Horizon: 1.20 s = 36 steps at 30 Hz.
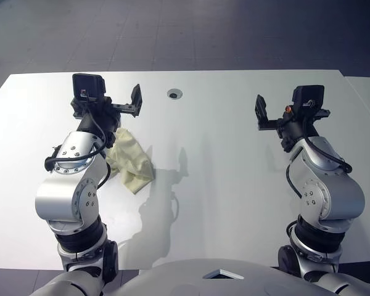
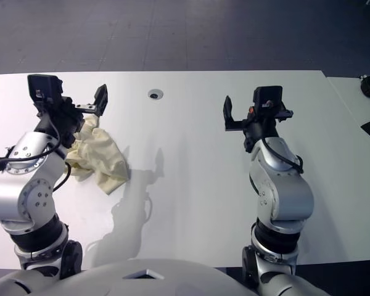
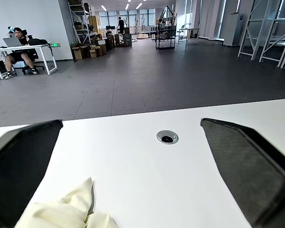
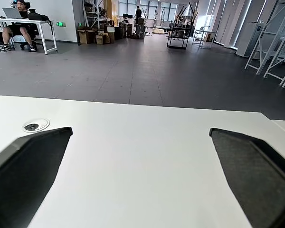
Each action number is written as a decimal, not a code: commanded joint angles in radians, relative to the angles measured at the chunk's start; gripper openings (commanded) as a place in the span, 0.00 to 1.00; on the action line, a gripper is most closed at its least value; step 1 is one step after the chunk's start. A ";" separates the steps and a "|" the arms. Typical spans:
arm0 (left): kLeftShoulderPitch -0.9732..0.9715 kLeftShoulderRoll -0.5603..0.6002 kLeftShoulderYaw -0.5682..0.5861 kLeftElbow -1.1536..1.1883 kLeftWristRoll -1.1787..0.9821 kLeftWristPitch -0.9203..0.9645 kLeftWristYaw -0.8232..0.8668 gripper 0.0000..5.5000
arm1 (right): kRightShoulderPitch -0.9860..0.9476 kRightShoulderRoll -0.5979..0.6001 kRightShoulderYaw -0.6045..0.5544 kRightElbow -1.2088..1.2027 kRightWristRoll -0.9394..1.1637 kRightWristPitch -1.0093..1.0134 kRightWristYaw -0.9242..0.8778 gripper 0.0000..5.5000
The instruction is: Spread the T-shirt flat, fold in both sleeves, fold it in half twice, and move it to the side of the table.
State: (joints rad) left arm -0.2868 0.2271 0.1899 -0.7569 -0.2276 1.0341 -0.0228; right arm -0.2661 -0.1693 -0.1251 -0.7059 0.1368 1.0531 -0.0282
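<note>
T-shirt (image 1: 131, 161) is a crumpled pale-yellow wad of soft, thin cloth on the smooth white counter (image 1: 228, 185), left of the round grommet (image 1: 174, 94) and nearer the robot. Left tool (image 1: 108, 105) is wide open and empty left of the grommet, near the wad's far edge; right tool (image 1: 290, 114) is also wide and empty, well right of the grommet. Risk: the folds are layered and no hem or sleeve is visible, so a pinch will likely catch several layers and drag the lump across the slick top instead of spreading it.
</note>
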 commanded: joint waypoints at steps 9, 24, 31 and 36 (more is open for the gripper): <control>-0.009 0.002 0.005 0.016 0.020 -0.022 0.019 0.98 | -0.017 -0.006 0.000 0.028 -0.007 -0.019 0.010 0.98; 0.009 0.020 0.000 0.052 0.027 -0.063 0.010 0.98 | -0.025 -0.004 0.004 0.042 -0.014 -0.032 0.009 0.98; 0.021 0.044 0.009 0.073 0.032 -0.086 -0.002 0.98 | -0.023 0.001 0.008 0.043 -0.022 -0.036 0.010 0.98; 0.052 0.062 0.023 0.090 0.043 -0.111 -0.018 0.98 | -0.023 0.002 0.008 0.042 -0.026 -0.037 0.012 0.98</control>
State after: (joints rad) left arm -0.2562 0.2662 0.2001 -0.6810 -0.1979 0.9357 -0.0325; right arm -0.2780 -0.1694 -0.1207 -0.6671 0.1125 1.0189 -0.0161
